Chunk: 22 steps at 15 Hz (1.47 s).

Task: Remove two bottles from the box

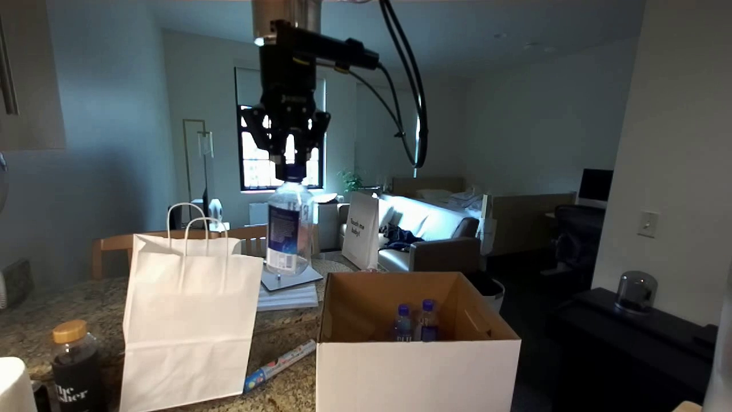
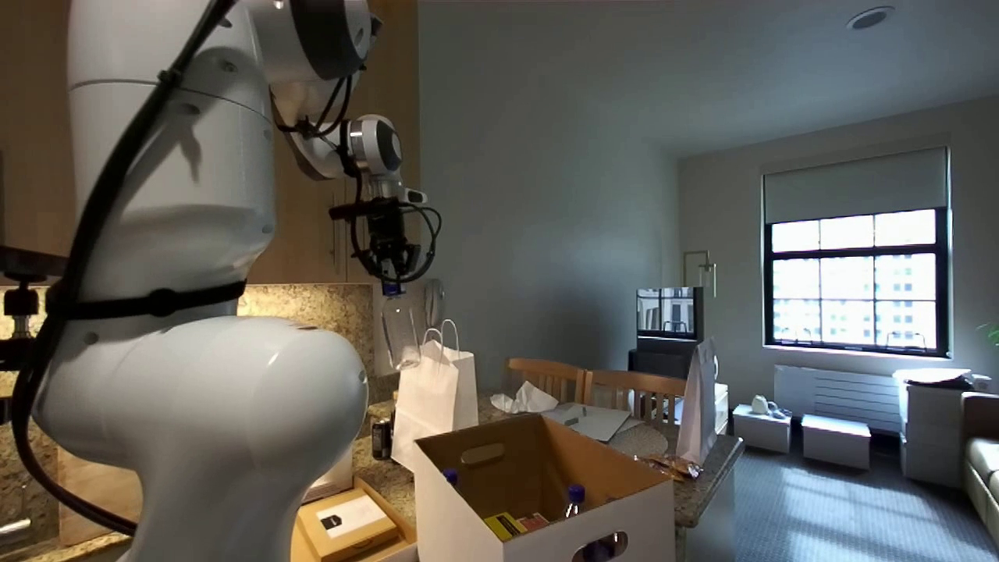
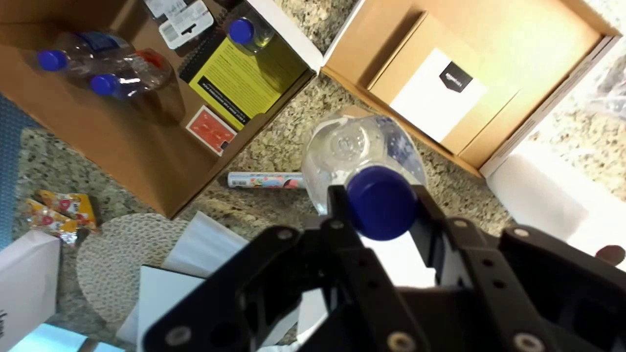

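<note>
My gripper (image 1: 293, 166) is shut on the blue cap of a clear bottle (image 1: 289, 229), which hangs upright in the air behind the white paper bag's right edge in this exterior view. The wrist view shows the gripper (image 3: 379, 190) around the cap, with the bottle body (image 3: 337, 151) below it. The large box (image 1: 417, 372) stands to the side, lower than the bottle. In the wrist view, the box (image 3: 122, 161) holds two tilted bottles side by side, one with a blue label (image 3: 80, 56) and one with a reddish label (image 3: 146, 68), plus another capped bottle (image 3: 249, 34) in a corner.
A white paper bag with handles (image 1: 191, 320) stands on the counter beside the box. A colourful tube (image 3: 264, 180) lies between them. An open flat cardboard box (image 3: 528, 29) is close to the large box. A dark glass bottle with a wooden lid (image 1: 74, 366) stands near the counter's front.
</note>
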{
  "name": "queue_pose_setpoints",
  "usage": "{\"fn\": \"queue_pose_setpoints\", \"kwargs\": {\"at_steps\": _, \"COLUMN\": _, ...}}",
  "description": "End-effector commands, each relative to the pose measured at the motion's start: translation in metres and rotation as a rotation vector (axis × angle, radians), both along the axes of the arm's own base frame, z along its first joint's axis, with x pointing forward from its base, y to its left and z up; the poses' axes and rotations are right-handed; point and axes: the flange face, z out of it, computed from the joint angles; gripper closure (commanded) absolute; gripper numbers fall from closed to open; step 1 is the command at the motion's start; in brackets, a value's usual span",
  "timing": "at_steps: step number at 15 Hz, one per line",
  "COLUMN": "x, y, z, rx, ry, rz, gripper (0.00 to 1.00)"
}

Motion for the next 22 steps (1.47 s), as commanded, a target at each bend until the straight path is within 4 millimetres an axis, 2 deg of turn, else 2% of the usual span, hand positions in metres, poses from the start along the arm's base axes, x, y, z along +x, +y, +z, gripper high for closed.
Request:
{"fn": "queue_pose_setpoints", "kwargs": {"at_steps": 1, "x": 0.008, "y": 0.037, "z": -0.031, "rx": 0.029, "ry": 0.029, "rz": 0.145, "gripper": 0.86}}
{"fn": "queue_pose_setpoints", "kwargs": {"at_steps": 5, "x": 0.018, "y": 0.073, "z": -0.09, "rx": 0.028, "ry": 0.123, "rz": 0.23, "gripper": 0.86}}
{"fn": "queue_pose_setpoints", "kwargs": {"at_steps": 9, "x": 0.018, "y": 0.09, "z": -0.145, "rx": -0.013, "ry": 0.21, "rz": 0.258, "gripper": 0.86}}
{"fn": "queue_pose_setpoints", "kwargs": {"at_steps": 12, "x": 0.021, "y": 0.092, "z": -0.175, "rx": 0.001, "ry": 0.24, "rz": 0.238, "gripper": 0.86}}
{"fn": "queue_pose_setpoints", "kwargs": {"at_steps": 18, "x": 0.044, "y": 0.084, "z": -0.224, "rx": 0.112, "ry": 0.205, "rz": 0.113, "gripper": 0.86}}
{"fn": "queue_pose_setpoints", "kwargs": {"at_steps": 22, "x": 0.052, "y": 0.086, "z": -0.272, "rx": 0.109, "ry": 0.154, "rz": 0.07, "gripper": 0.86}}
